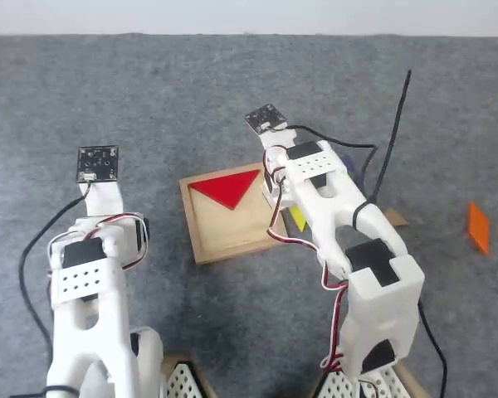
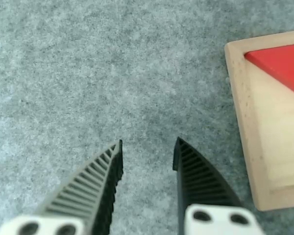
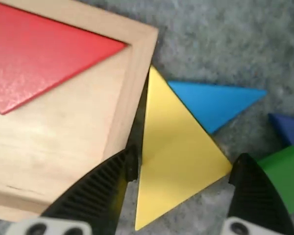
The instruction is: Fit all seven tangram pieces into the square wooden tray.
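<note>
A flat yellow triangle [image 3: 171, 142] abuts the wooden tray [image 3: 133, 90] between the right gripper's [image 3: 186, 162] parted fingers [image 3: 100, 188]; left gripper's [image 2: 149, 142] likewise apart.

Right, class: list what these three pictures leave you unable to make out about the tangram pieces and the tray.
1. Green piece: right wrist view, cut off by the edge and partly behind the right gripper; its shape is unclear.
2. Dark blue piece: same view, cut off by the edge.
3. Yellow triangle: high view, mostly under the right arm.
4. Wooden tray: left wrist view, cut off by the edge.
</note>
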Robot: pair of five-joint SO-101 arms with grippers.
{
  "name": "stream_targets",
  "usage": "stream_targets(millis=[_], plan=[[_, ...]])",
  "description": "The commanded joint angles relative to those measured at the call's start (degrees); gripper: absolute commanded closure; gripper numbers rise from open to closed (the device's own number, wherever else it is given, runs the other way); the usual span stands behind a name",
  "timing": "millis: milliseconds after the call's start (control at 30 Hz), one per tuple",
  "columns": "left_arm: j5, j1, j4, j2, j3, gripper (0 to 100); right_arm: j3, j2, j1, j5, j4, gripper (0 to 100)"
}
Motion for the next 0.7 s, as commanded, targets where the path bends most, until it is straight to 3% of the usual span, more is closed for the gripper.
stream_targets(millis=[0,367,600,667], plan=[[0.09,0.44,-1.05,-0.09,-0.4,83,-0.79,-0.66,-0.57,0.44,2.24,68.5],[0.09,0.44,-0.97,-0.09,-0.4,83,-0.79,-0.31,-0.66,0.53,1.19,69.1],[0.09,0.44,-0.88,-0.09,-0.4,83,-0.79,-0.31,-0.75,0.35,1.19,89.7],[0.09,0.44,-0.97,-0.09,-0.4,83,-0.79,-0.31,-0.75,0.35,1.1,89.4]])
